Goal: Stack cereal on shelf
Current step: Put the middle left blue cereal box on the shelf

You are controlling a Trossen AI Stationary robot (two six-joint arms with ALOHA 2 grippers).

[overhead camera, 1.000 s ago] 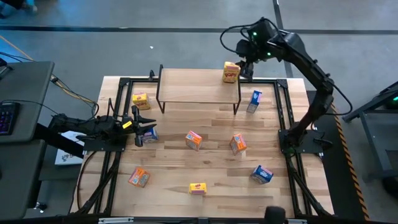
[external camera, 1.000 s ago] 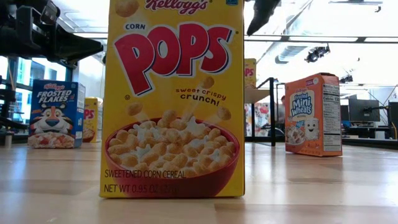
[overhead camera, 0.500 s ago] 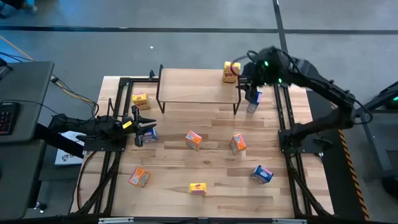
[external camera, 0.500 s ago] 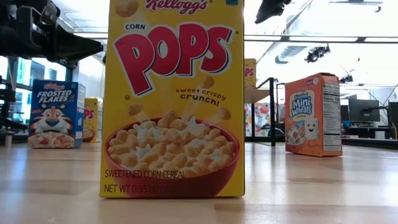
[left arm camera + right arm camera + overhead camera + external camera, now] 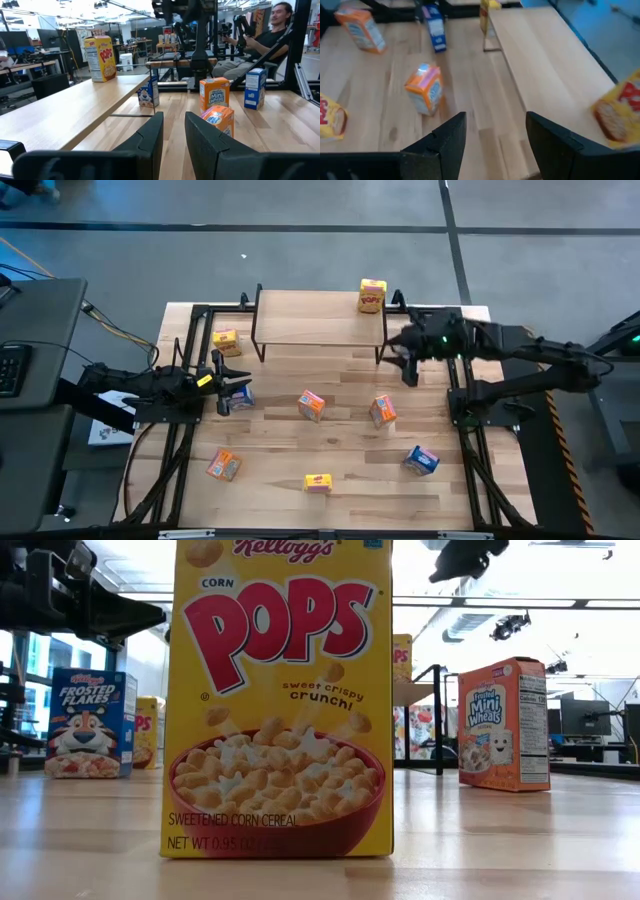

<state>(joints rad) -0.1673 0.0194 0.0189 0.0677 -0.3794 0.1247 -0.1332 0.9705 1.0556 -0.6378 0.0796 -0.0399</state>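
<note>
Cereal boxes sit around the shelf (image 5: 318,315) — a low riser with a pale, smooth wood plank top and thin black wire legs, at the far side of the wood-grain table (image 5: 340,450). One yellow carton (image 5: 371,295) stands upright on the plank's right end. The other small printed cardboard boxes, blue, orange and yellow, are scattered on the table in front of and beside the shelf. The right gripper (image 5: 408,352) hangs just off the shelf's right front leg, its dark fingers apart and holding nothing. The left gripper (image 5: 243,387) rests well left of the shelf, fingers together, above a blue box (image 5: 240,397).
</note>
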